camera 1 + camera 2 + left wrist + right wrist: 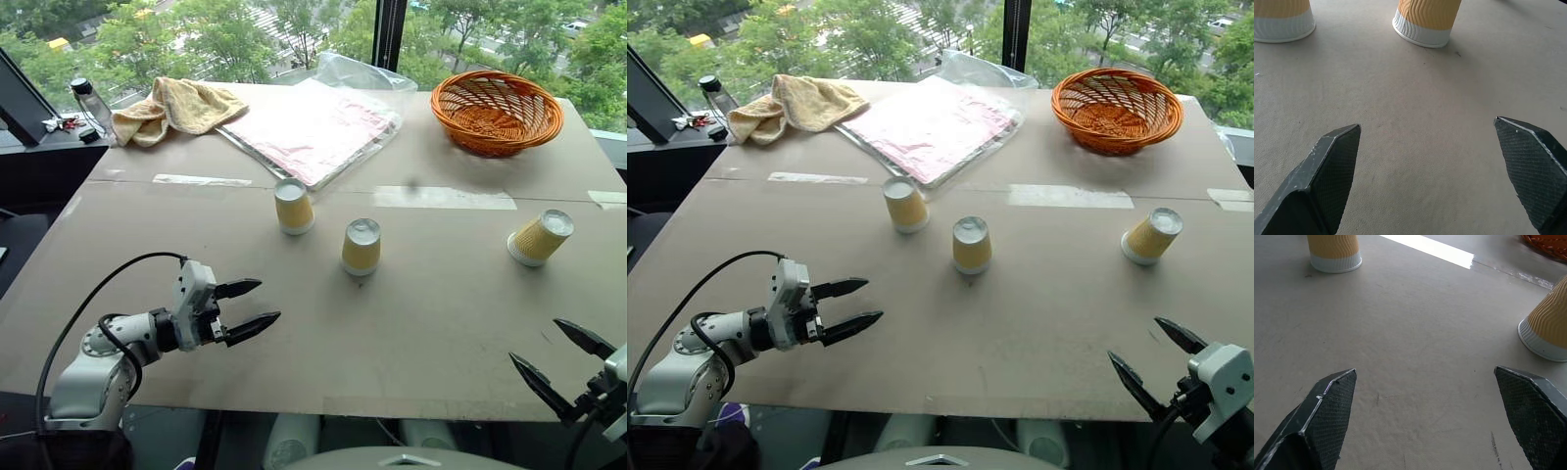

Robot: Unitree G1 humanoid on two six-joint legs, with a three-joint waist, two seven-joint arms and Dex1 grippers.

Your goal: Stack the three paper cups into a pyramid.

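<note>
Three yellow ribbed paper cups stand apart, upside down, on the grey table [411, 323]. One cup [294, 207] is left of centre, a second [361, 246] is just right of it and nearer, and the third [540, 237] is far to the right. My left gripper [266, 301] hovers open and empty over the near left of the table, pointing toward the two middle cups [1427, 19]. By the front right edge my right gripper [534, 341] is open and empty, with the right cup [1550, 328] ahead of it.
An orange basket [497, 113] sits at the back right. A pink sheet in clear plastic [312, 127] lies at the back centre, with a yellow towel [176, 108] and a bottle [93, 103] at the back left. Tape strips [443, 198] cross the table.
</note>
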